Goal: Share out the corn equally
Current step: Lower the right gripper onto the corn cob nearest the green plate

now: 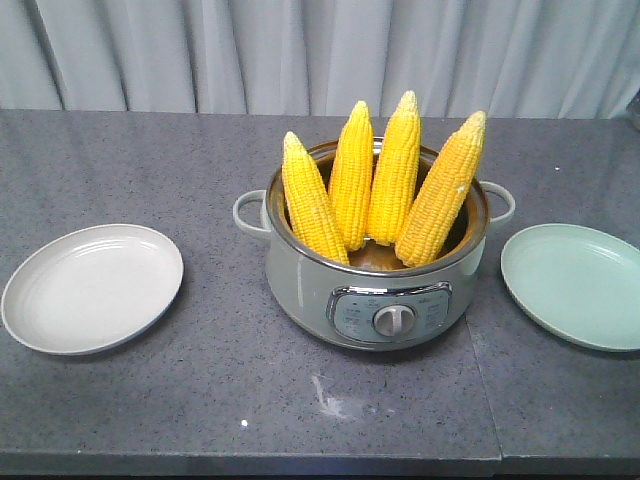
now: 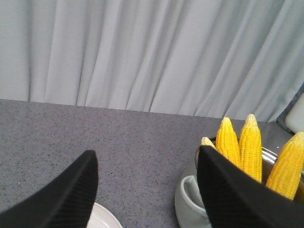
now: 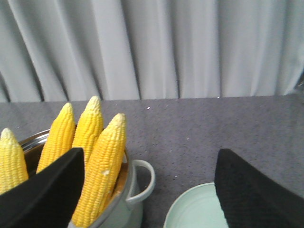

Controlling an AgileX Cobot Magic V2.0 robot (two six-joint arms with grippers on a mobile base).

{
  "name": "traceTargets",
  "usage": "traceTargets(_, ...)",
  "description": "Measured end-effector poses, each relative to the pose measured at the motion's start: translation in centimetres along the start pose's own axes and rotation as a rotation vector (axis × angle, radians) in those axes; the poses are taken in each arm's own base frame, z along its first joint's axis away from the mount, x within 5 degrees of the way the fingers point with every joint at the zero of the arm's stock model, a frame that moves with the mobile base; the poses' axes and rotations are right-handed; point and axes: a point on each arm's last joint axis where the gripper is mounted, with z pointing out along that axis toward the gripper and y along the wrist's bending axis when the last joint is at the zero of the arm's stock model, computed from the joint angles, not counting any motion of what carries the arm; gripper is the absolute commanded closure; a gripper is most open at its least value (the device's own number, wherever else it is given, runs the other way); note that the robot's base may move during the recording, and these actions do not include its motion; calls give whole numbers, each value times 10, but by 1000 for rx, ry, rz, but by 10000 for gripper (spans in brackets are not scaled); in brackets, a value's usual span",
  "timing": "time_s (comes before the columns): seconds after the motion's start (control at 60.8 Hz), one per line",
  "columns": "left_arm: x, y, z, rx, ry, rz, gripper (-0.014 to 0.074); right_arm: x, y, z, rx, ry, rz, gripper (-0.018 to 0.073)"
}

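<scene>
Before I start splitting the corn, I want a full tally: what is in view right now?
corn: 4, yellow, standing tip-up in the pot
pot: 1, grey-green, centre of counter
white plate: 1, off-white, left of pot, empty
green plate: 1, pale green, right of pot, empty
counter: 1, dark grey
curtain: 1, light grey, behind counter
left gripper: 1, black, open, empty
right gripper: 1, black, open, empty

Dark speckled bench (image 1: 200, 380), nothing fancy. Three things sit right on it. A white plate (image 1: 92, 287) peeks out just under the left claw (image 2: 147, 152). A pot (image 1: 375, 290) sits between both claws. A green plate (image 1: 575, 283) lies below the right claw (image 3: 150, 152), beside the pot.
</scene>
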Motion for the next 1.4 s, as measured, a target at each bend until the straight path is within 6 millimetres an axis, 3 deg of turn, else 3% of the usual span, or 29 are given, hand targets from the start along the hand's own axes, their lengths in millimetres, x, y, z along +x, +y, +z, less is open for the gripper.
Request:
traceTargets(0.28, 11, 6, 23, 13, 114, -10, 146, -28, 12, 95, -184, 154, 19, 2)
traceTargets(0.444, 12, 6, 23, 17, 123, -10, 146, -17, 13, 147, -242, 233, 40, 2)
traceTargets(0.559, 12, 6, 23, 17, 122, -11, 146, -2, 13, 170, -266, 281, 63, 2)
traceTargets(0.905, 13, 5, 23, 20, 128, -11, 146, 20, 10, 199, -267, 332, 78, 2)
traceTargets(1.398, 13, 5, 23, 20, 128, -10, 146, 34, 12, 217, -304, 348, 102, 6)
